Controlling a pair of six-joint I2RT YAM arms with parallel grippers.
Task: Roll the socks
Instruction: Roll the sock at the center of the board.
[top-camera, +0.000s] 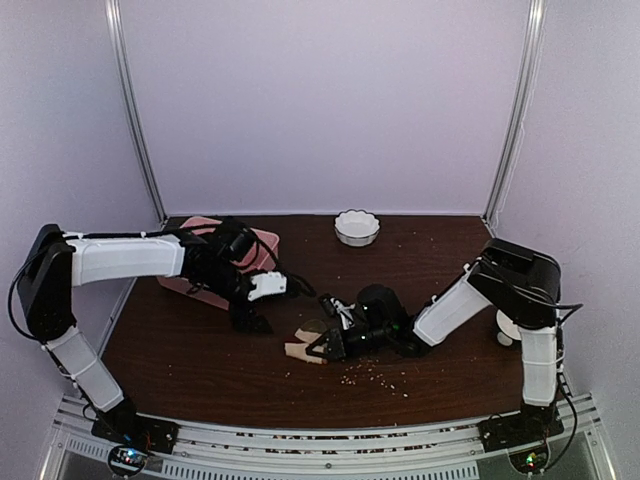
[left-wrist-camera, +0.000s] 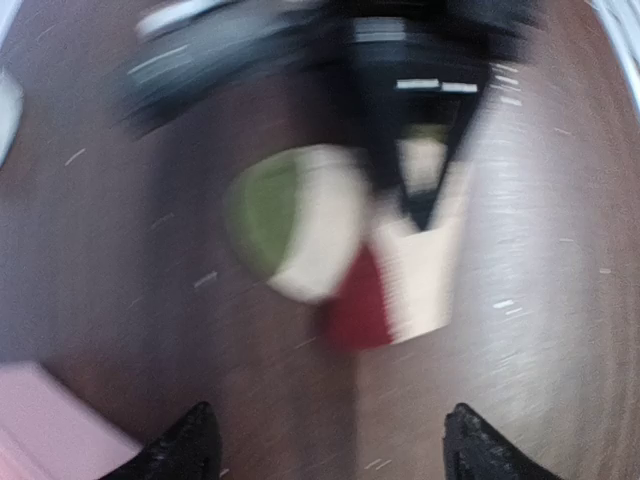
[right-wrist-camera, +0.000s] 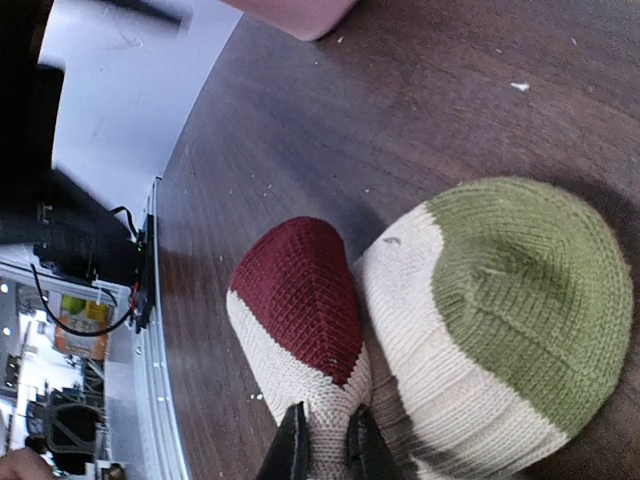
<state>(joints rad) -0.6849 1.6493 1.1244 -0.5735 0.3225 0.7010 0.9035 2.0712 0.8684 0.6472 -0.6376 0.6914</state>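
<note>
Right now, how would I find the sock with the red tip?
Look at the dark table, near its front middle, where the right gripper pinches cream knitting. That sock has a dark red tip; its rounder neighbour has a green one.

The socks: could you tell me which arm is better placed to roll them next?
Probably right: the right gripper is shut on the socks, while the left gripper hangs open, clear of them.

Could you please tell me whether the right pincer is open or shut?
Shut on the sock: its wrist view shows the right pincer nipping cream knit below the red patch.
</note>
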